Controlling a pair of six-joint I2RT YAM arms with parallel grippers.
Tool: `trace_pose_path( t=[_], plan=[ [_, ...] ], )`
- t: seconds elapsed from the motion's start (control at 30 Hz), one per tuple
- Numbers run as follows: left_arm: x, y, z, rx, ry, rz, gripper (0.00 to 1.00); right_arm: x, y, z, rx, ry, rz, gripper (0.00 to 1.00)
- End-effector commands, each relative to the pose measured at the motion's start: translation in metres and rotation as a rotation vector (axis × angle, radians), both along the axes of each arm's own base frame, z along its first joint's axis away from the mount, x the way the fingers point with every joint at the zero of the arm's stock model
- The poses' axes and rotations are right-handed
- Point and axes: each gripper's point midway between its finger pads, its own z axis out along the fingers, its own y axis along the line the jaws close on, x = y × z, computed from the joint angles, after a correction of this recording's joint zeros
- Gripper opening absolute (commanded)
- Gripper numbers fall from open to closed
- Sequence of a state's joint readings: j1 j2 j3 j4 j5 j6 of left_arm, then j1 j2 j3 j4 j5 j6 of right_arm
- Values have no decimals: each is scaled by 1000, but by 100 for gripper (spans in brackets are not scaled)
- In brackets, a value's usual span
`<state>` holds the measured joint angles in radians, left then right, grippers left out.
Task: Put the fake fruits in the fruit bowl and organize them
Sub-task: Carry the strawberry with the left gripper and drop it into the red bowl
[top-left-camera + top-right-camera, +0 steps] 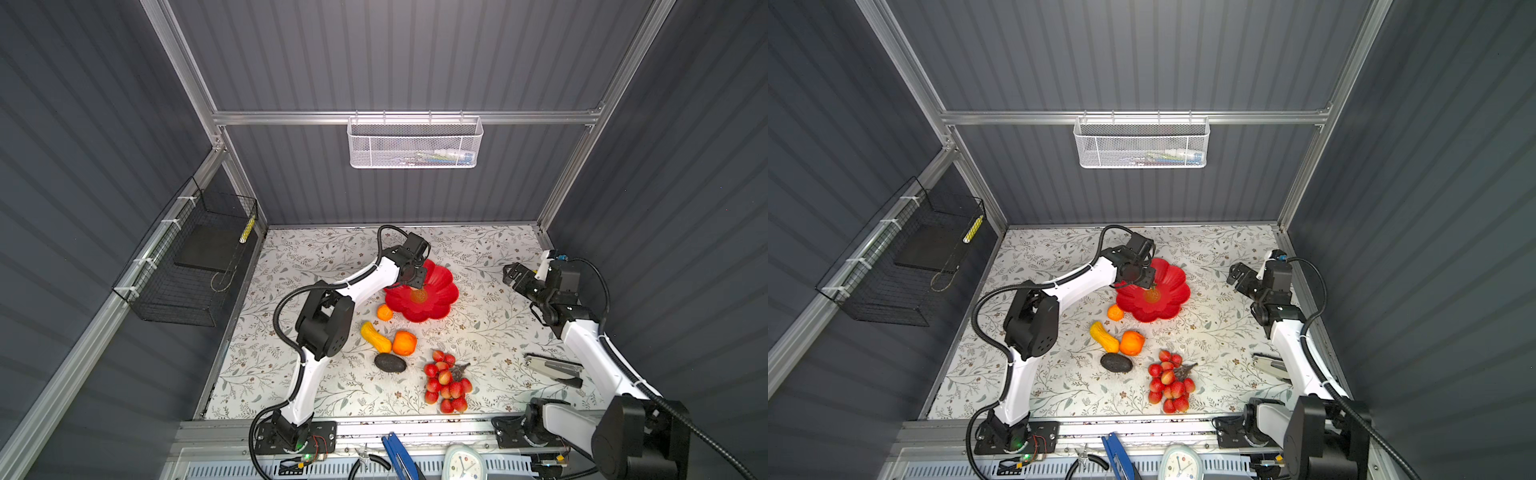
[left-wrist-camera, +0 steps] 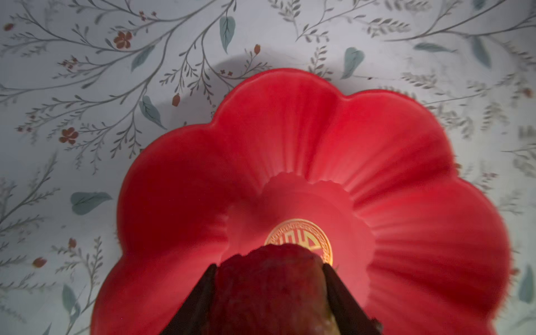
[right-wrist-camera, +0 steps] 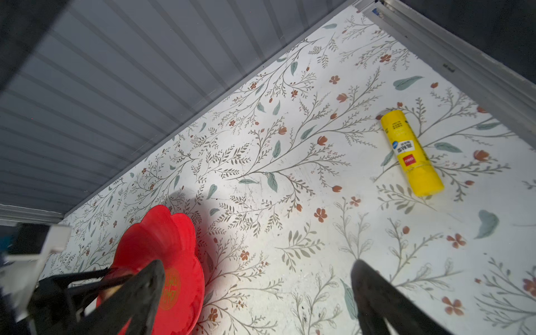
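The red scalloped fruit bowl (image 1: 441, 305) (image 1: 1169, 309) (image 2: 406, 174) (image 3: 156, 240) sits mid-table in both top views. My left gripper (image 1: 417, 284) (image 1: 1148, 283) (image 2: 269, 268) hangs over its gold centre, shut on a red-pink fruit (image 2: 269, 293). On the table in front of the bowl lie a small orange (image 1: 385, 312), a yellow-orange gourd (image 1: 375, 337), a larger orange (image 1: 404, 343), a dark oval fruit (image 1: 390, 363) and a red berry bunch (image 1: 446, 384). At the right of the table my right gripper (image 1: 509, 274) (image 3: 255, 272) stands open, nothing between its fingers.
A grey stapler (image 1: 555, 368) lies by the right arm. A yellow tube (image 3: 412, 152) rests near the back right corner. A white mesh basket (image 1: 415, 143) hangs on the back wall, a black wire basket (image 1: 187, 257) on the left wall.
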<state>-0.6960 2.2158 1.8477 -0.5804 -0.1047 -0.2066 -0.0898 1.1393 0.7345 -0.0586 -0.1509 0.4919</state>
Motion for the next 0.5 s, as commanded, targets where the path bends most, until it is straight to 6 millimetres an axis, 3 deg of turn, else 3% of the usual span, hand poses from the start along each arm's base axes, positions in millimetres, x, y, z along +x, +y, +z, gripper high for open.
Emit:
trace_pose_path(
  t=[0.0, 0.03, 0.13, 0.27, 0.37, 0.47],
  plan=[
    [7, -16, 2, -4, -23, -47, 47, -12, 2, -16, -19, 64, 13, 99],
    [8, -16, -4, 0, -14, -43, 48, -14, 2, -8, -23, 40, 16, 99],
    [8, -14, -23, 21, 11, -19, 53, -16, 3, -9, -24, 47, 21, 99],
    [7, -13, -29, 16, 30, -4, 70, -15, 5, -8, -20, 56, 34, 99],
    [9, -15, -16, -10, 8, 7, 80, -15, 6, -4, -18, 62, 37, 99],
    [14, -18, 15, -59, -53, 14, 85, -17, 16, 2, -22, 62, 60, 99]
  ],
)
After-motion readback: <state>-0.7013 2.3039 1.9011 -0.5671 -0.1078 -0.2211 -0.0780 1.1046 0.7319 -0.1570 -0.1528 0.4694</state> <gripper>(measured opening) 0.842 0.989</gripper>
